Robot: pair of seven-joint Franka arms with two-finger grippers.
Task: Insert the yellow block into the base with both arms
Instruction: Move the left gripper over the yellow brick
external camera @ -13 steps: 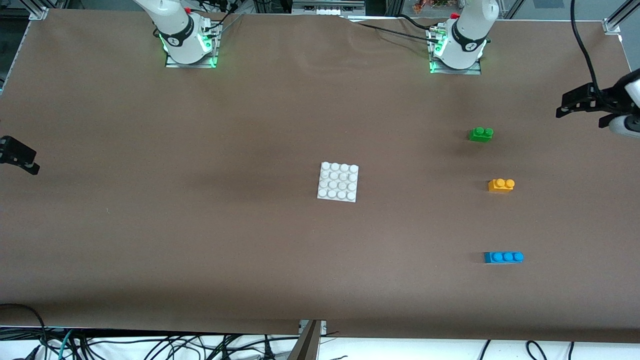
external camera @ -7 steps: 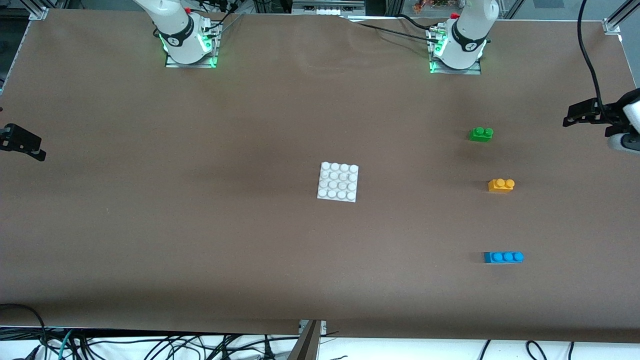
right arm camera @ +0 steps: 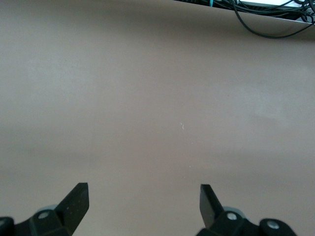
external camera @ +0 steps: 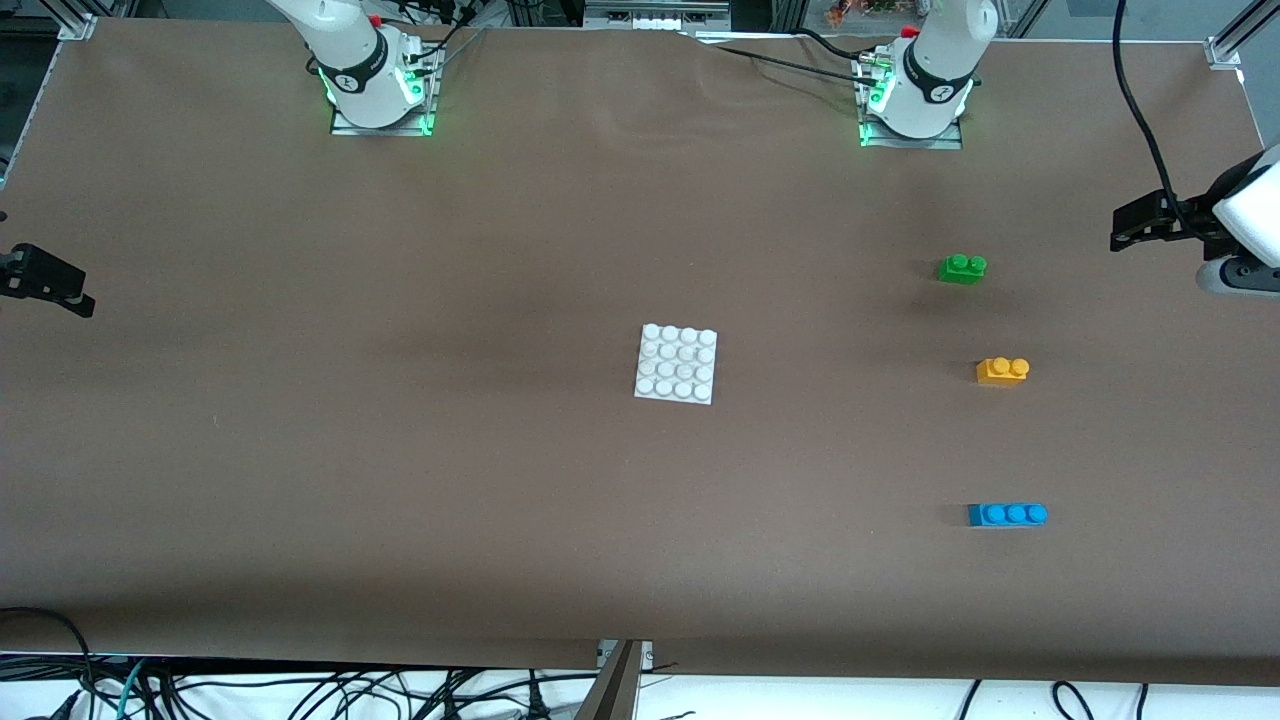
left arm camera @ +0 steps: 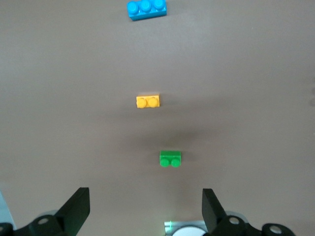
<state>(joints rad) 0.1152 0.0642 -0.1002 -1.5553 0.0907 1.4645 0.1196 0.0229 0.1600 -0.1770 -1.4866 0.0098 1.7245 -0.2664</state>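
The right gripper [external camera: 45,280] hangs in the air over the right arm's end of the brown table [external camera: 400,450]. Its jaws are spread wide with nothing between them, only bare cloth below.

The white base [external camera: 677,364] lies flat near the middle of the table, its sixteen round bumps facing up. It is well apart from both sets of jaws. I can read no words on it.

Three bricks sit in a row toward the left arm's end. The green brick [external camera: 962,268] is farthest from the front camera. The yellow block [external camera: 1002,370] comes next, lying flat with its two bumps up and its long side running along the table's length. The blue brick [external camera: 1007,514] is nearest the camera.

The left gripper [external camera: 1150,222] hangs over the left arm's end of the table. Its jaws are spread wide and hold nothing. In the left wrist view the green brick [left arm camera: 170,159] lies closest ahead of the jaws, the yellow block [left arm camera: 148,101] farther out, the blue brick [left arm camera: 146,9] farthest.
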